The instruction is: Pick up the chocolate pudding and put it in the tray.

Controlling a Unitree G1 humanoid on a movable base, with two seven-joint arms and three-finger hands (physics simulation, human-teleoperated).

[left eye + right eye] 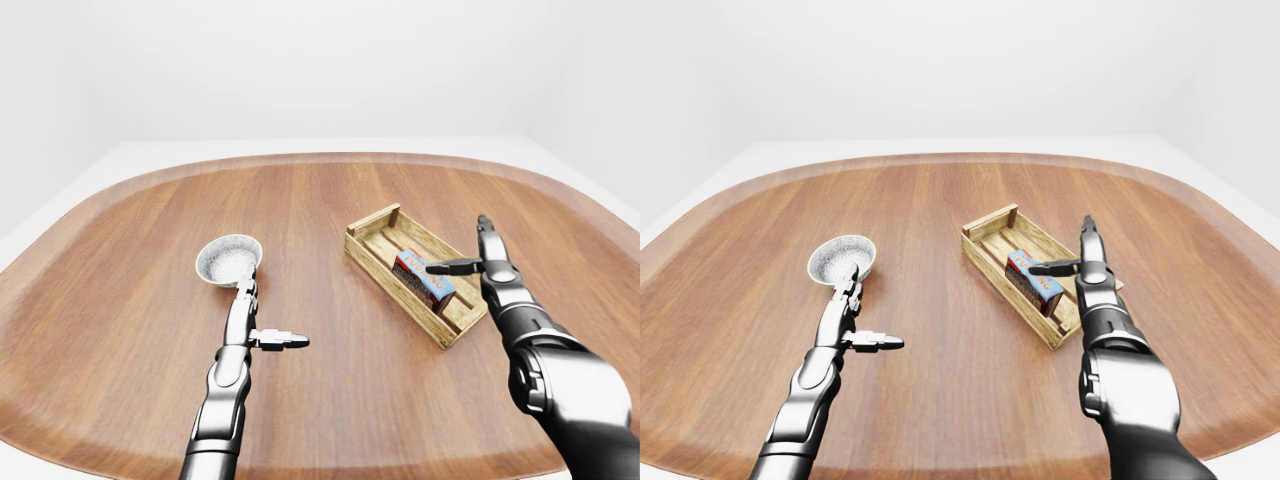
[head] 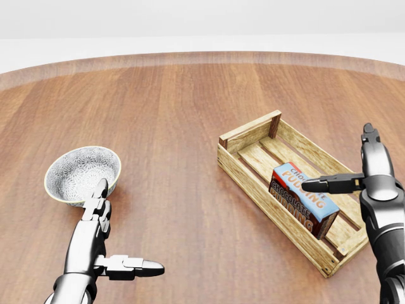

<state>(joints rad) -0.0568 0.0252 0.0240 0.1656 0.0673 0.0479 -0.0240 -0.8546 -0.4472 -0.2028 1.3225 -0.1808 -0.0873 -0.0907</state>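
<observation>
Chocolate pudding (image 2: 302, 199) lies inside the tray (image 2: 250, 134); right hand (image 2: 361, 171) hovers just above it, fingers spread.

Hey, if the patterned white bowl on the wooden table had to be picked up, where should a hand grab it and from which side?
Probably by its thin rim, pinched over the edge nearest the left hand. The patterned white bowl stands upright and open on the wooden table, with rounded walls too wide to wrap. Coming from above at the head view's bottom side suits it, since the left hand's fingertips already reach there.

pudding (image 2: 304, 198) in tray (image 2: 248, 135) | tray right on table (image 2: 190, 101) | bowl (image 2: 83, 175) left
</observation>
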